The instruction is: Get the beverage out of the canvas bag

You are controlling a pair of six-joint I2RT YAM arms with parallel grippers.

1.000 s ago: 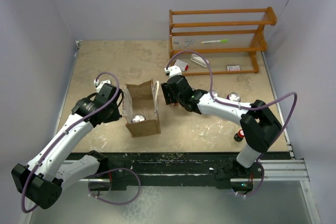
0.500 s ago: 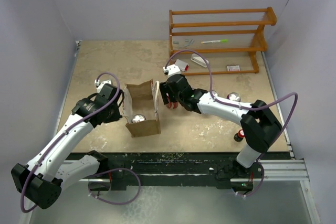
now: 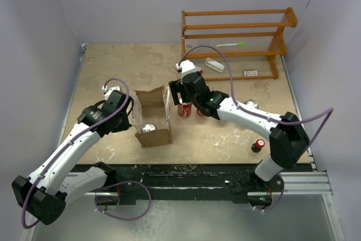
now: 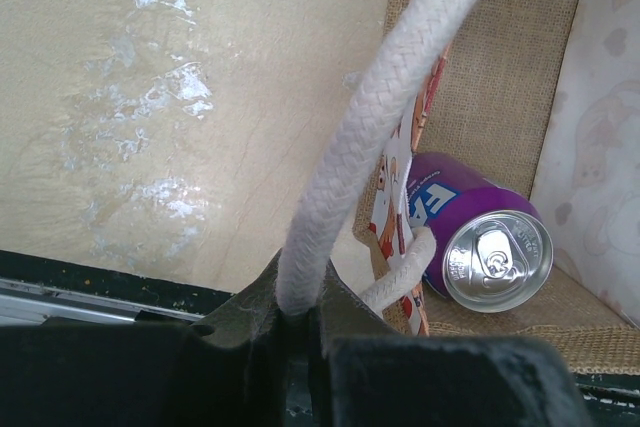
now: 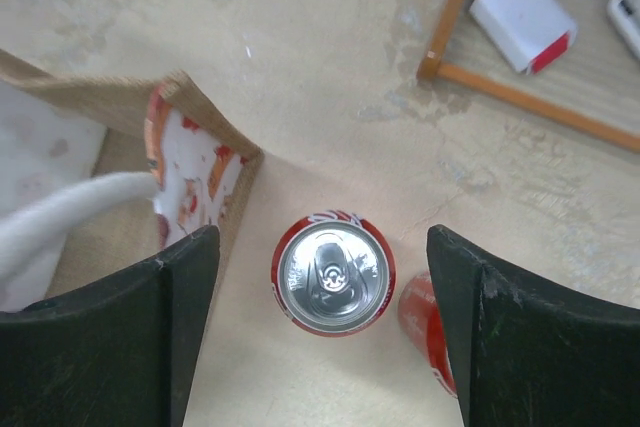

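Moved: right gripper [image 5: 322, 247] rose off red can beside bag [image 3: 161, 135] edge, baring two cans.
Left gripper [image 4: 300, 312]: clamped on handle [image 4: 370, 137].
Left wrist: purple can [image 4: 480, 237] inside bag.
Right wrist: jaws wide over red can [image 5: 333, 275], just outside bag; second can [image 5: 425, 332] beside it.

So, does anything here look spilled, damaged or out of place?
Nothing spilled or damaged. The purple drink can stands upright at the bottom of the tan canvas bag, like the red drink can outside.
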